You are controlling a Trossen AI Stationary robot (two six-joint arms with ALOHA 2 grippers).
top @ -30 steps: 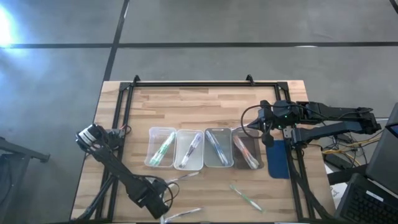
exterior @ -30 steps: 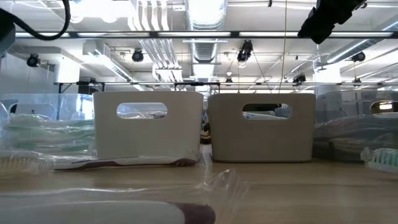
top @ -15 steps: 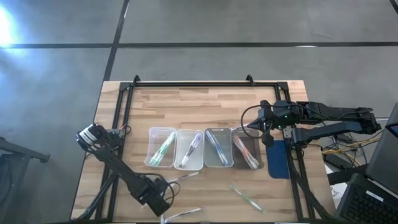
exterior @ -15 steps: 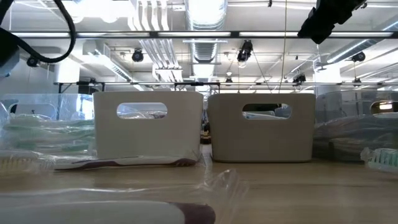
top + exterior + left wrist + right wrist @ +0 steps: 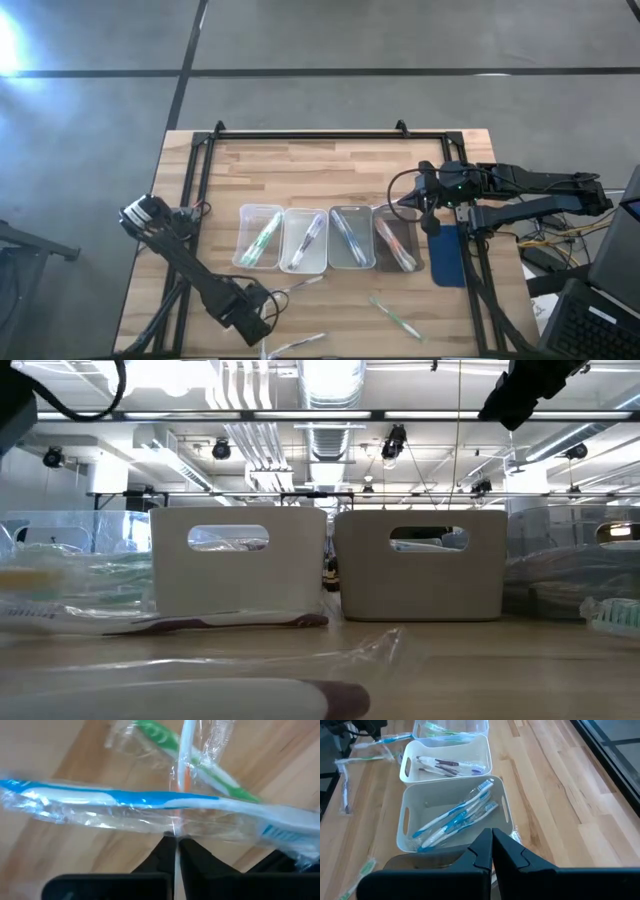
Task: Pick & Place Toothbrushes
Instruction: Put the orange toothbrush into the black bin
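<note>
From overhead I see my left gripper low at the near edge of the desk, in front of the row of four trays. In the left wrist view its jaws are closing on a wrapped orange-accented toothbrush; a blue-handled one lies crosswise over it just beyond the fingertips, and a green toothbrush lies beyond on the wood. The right gripper hangs beside the rightmost tray, jaws closed and holding nothing. Its wrist view shows a tray holding blue toothbrushes, the next holding purple ones. Another wrapped toothbrush lies loose near the front edge, to the right.
</note>
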